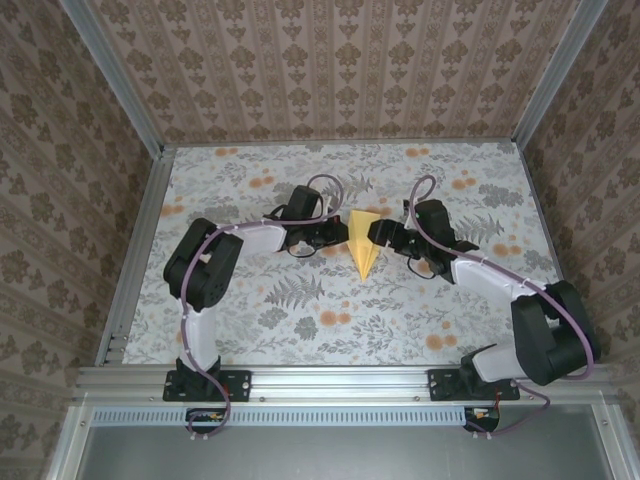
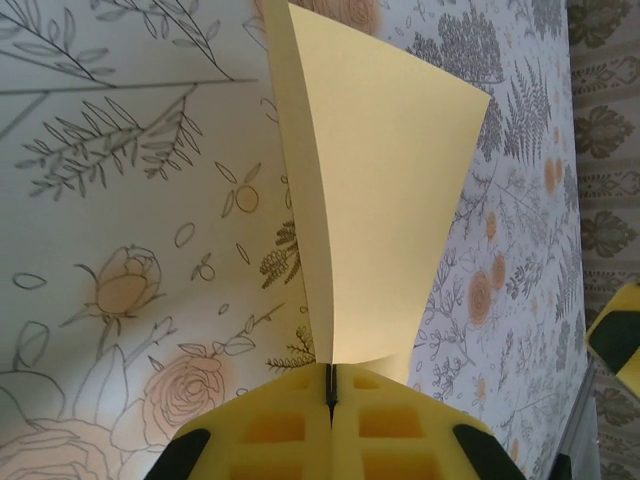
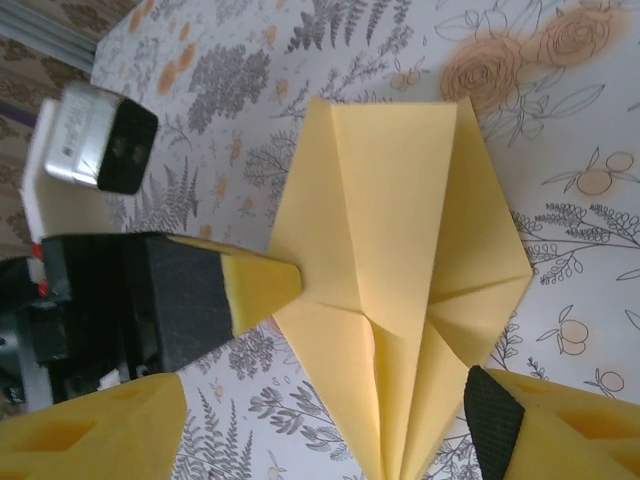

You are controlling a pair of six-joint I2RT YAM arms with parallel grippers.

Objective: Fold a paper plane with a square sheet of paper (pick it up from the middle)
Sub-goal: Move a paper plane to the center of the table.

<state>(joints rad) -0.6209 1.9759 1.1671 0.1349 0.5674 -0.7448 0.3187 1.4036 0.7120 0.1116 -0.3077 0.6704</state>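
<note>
Late folding step: the left end effector (image 2: 331, 388) pinches one wing edge of the paper plane (image 1: 362, 245) lying mid-surface (image 1: 250, 320), the right end effector (image 3: 325, 400) gapes wide astride its narrow end, and pressing the centre crease likely comes next.

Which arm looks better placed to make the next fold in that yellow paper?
Right, likely. The right fingers stand open astride the narrow end of the pointed yellow-orange folded paper, free to act; the left fingers are shut on its edge, holding it.
</note>
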